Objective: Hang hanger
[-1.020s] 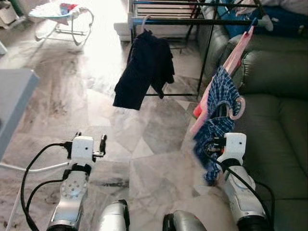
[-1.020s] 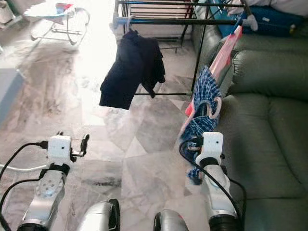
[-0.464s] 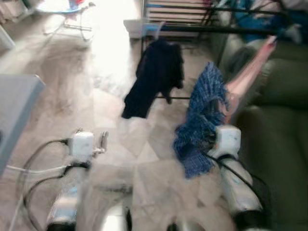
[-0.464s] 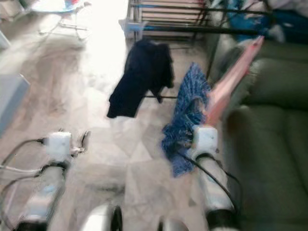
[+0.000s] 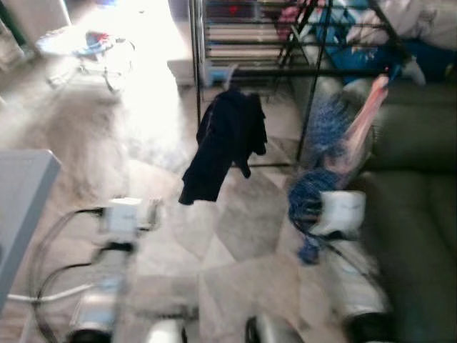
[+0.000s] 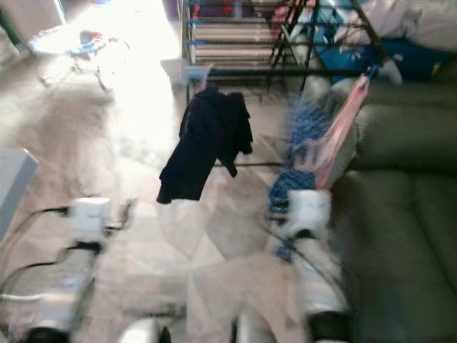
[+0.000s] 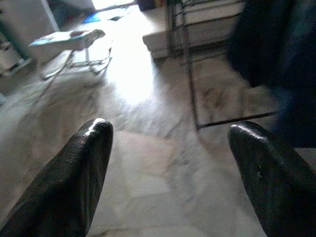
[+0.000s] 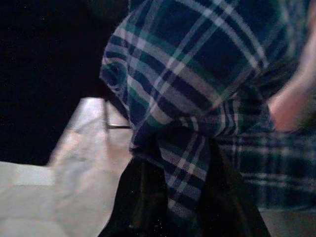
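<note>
A blue plaid shirt (image 5: pixel 311 194) on a pink hanger (image 5: pixel 362 123) hangs in front of my right arm, close to the sofa. My right gripper (image 8: pixel 185 197) is shut on the plaid cloth (image 8: pixel 197 94), and the pink hanger (image 8: pixel 291 103) shows beside it. The black drying rack's rail (image 5: pixel 285 71) runs across ahead, with a dark garment (image 5: pixel 225 143) hanging from it. My left gripper (image 7: pixel 170 163) stands open and empty, low on the left (image 5: pixel 151 212), over the marble floor. The head views are blurred.
A dark green sofa (image 5: pixel 421 214) fills the right side, with laundry heaped on its back (image 5: pixel 421 21). A baby bouncer (image 5: pixel 86 46) stands at the far left. A grey table corner (image 5: pixel 21 193) juts in on the left. Open marble floor lies between.
The whole view has shifted and blurred, so the camera moved. The plaid shirt swung left in my right gripper, then back toward the sofa. My left gripper stays open.
</note>
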